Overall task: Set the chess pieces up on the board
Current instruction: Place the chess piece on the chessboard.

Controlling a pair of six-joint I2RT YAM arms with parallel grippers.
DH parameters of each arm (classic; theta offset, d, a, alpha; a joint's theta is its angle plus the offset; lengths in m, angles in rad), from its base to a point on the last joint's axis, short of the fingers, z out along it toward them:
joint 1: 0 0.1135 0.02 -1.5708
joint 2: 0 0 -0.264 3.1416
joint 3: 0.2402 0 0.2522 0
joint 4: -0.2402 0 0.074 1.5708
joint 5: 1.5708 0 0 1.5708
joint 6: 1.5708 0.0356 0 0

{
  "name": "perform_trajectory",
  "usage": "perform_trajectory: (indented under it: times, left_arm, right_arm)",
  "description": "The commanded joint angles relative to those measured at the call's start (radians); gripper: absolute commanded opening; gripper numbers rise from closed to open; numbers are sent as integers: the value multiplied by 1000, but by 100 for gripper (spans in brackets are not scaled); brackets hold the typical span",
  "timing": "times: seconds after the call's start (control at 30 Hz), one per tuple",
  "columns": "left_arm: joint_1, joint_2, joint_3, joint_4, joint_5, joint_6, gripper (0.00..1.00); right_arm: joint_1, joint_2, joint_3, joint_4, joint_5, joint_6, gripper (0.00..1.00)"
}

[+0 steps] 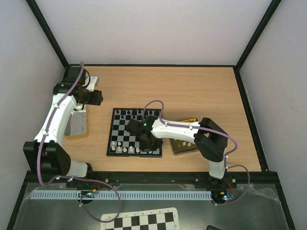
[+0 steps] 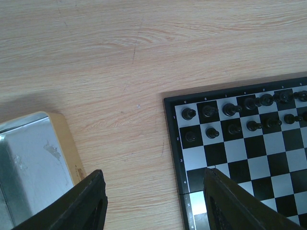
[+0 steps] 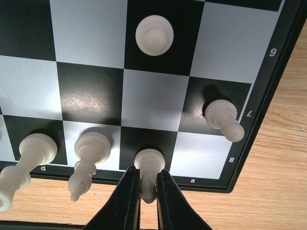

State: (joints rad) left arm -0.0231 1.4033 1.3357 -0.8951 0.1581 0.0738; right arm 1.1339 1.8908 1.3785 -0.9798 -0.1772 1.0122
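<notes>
The small chessboard [image 1: 120, 140] lies mid-table. Black pieces [image 2: 232, 109] fill its far two rows. Cream-white pieces [image 1: 122, 149] stand along the near row. My right gripper [image 3: 148, 179] is over the board's near right corner [image 1: 154, 152], shut on a cream-white piece [image 3: 149, 162] that stands on a black square of the edge row. Other white pieces [image 3: 91, 148] stand beside it, one pawn [image 3: 154, 34] two rows in, one [image 3: 220, 116] near the corner. My left gripper [image 2: 153, 191] is open and empty above bare wood, left of the board's far corner.
A gold tin [image 1: 77, 123] with a silver inside lies left of the board, under the left arm; it shows in the left wrist view [image 2: 33, 163]. Its gold lid [image 1: 184, 143] lies right of the board under the right arm. A printed checkered sheet [image 1: 139, 220] lies below the table edge.
</notes>
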Motion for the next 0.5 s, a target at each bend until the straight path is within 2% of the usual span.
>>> perform_trajectory:
  times: [0.0, 0.47]
  left_arm:
    - [2, -18, -11, 2, 15, -9, 56]
    - [2, -20, -17, 5, 12, -8, 56]
  right_arm:
    - [1, 8, 19, -31, 21, -1, 9]
    - [1, 24, 49, -27, 15, -18, 11]
